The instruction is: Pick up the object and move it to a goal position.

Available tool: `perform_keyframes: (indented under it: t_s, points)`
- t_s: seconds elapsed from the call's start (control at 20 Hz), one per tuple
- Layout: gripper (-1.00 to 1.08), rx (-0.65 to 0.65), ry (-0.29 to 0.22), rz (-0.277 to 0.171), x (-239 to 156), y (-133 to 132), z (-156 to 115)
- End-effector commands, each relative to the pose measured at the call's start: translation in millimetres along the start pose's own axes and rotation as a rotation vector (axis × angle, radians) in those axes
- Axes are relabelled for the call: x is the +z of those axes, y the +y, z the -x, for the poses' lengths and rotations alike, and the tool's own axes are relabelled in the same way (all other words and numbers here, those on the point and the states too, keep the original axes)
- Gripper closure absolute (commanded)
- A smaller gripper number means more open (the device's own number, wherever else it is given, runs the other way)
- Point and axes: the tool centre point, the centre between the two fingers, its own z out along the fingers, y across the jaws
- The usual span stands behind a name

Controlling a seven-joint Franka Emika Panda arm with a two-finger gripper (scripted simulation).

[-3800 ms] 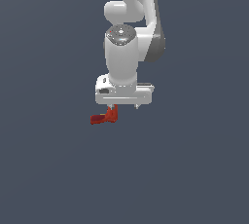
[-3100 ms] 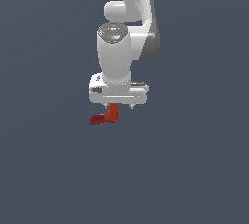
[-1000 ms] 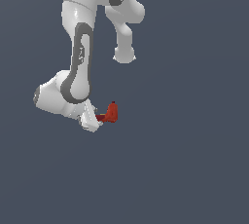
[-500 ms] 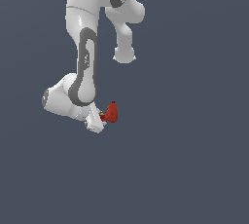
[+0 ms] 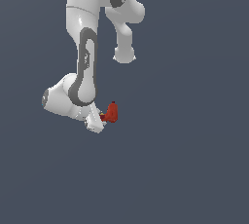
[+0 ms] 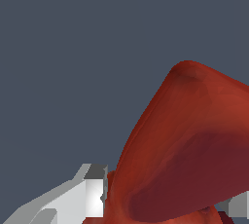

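Observation:
The red-orange L-shaped object sits between the fingers of my white gripper in the exterior view, still resting where it lay to the exterior view's right of the tilted wrist. In the wrist view the object fills the space between my two fingers, which press on it from both sides. The gripper is shut on the object. The arm is bent over, with the hand turned sideways.
Only a plain dark grey-blue background shows around the arm in both views. No other object, container or goal marker shows.
The hand swung from straight down to tilted sideways and moved to the exterior view's left without the object in it. Over the last second it shifted slightly right and down.

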Motion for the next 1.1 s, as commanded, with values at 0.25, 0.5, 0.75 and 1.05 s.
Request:
perform_keyframes:
  t_s: [0.25, 0.5, 0.75, 1.05]
  points:
    - [1.08, 0.0, 0.0, 0.0, -4, 1, 7]
    - [1.08, 0.0, 0.0, 0.0, -14, 3, 23]
    - [1.08, 0.0, 0.0, 0.0, -30, 6, 50]
    - [1.08, 0.0, -0.001, 0.0, -57, 10, 95]
